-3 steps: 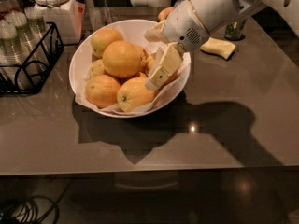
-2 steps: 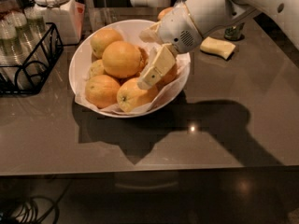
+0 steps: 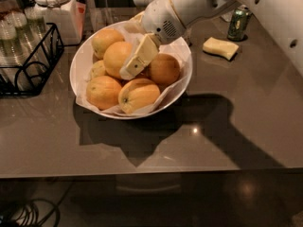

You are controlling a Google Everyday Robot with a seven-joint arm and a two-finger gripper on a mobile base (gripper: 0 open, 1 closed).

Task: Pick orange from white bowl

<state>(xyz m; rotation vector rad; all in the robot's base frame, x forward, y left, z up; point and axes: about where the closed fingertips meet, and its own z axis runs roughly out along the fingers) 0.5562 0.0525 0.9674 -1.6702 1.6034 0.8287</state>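
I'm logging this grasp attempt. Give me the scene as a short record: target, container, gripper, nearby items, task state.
target: orange, the largest, mid-bowl among smaller oranges
container: white bowl, paper-lined, on the grey table
gripper: gripper open above the bowl, at the orange's picture-right side; contact unclear
nearby: yellow sponge, green can, wire rack, jar
task state: orange lies in the bowl, not lifted

One hand (image 3: 134, 65) over one white bowl (image 3: 77, 65), six oranges (image 3: 137, 94).
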